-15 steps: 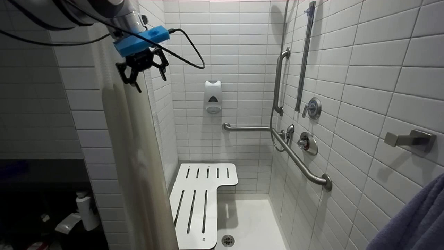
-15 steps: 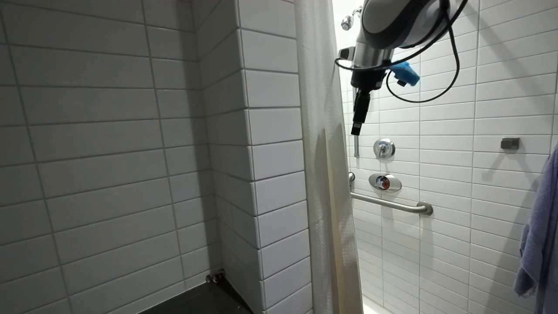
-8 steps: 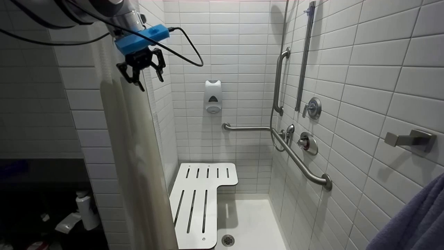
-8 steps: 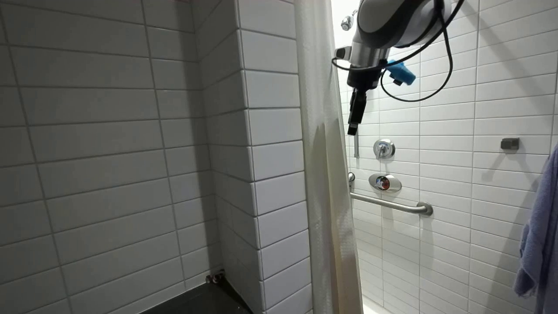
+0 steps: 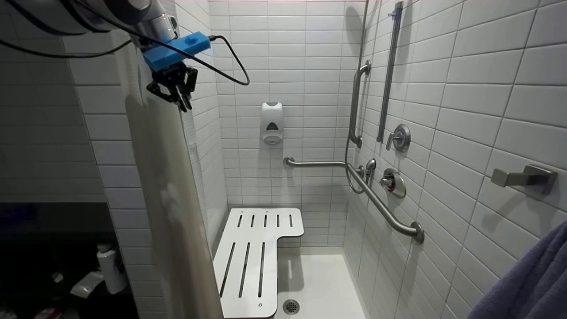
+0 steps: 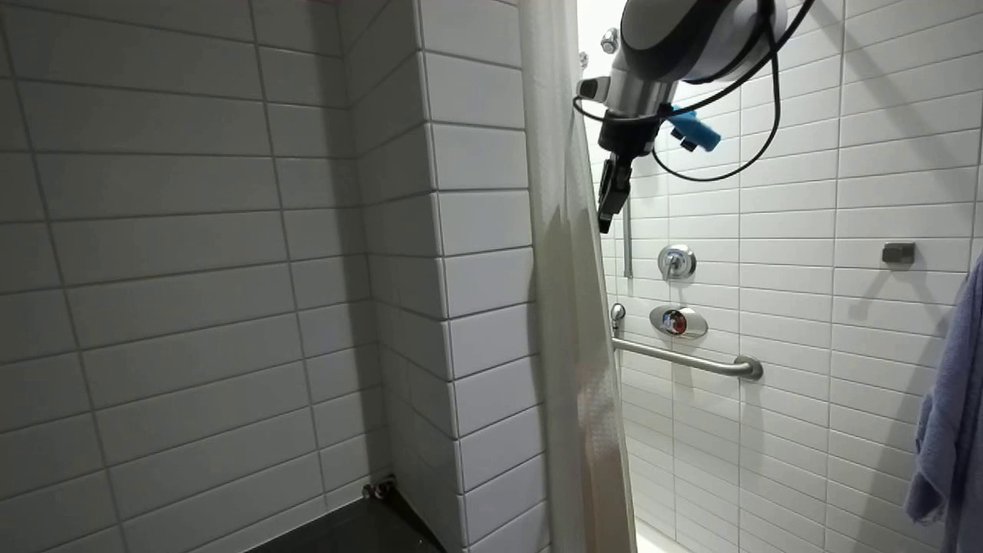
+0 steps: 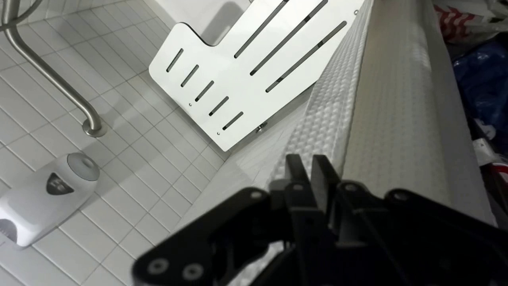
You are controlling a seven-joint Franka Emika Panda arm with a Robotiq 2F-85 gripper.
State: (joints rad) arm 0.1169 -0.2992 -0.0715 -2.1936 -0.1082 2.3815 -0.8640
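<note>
Where the pale shower curtain (image 7: 397, 119) hangs, my gripper (image 7: 308, 161) points down at its textured edge, fingers (image 7: 294, 165) drawn nearly together with a thin gap; whether fabric is pinched between them, I cannot tell. Below lies a slotted white shower seat (image 7: 234, 83), and a soap dispenser (image 7: 35, 206), well apart from me, is fixed to the tiled wall (image 7: 123, 190).

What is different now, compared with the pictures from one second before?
The black two-fingered end effector moved toward picture left in both exterior views, and its jaws, wide open before, drew almost together at the long cream-white textured curtain. The curtain's edge shifted left too. Whether it is pinched, I cannot tell. The white slotted L-shaped bench, white wall dispenser and purple fabric towel stayed put.
</note>
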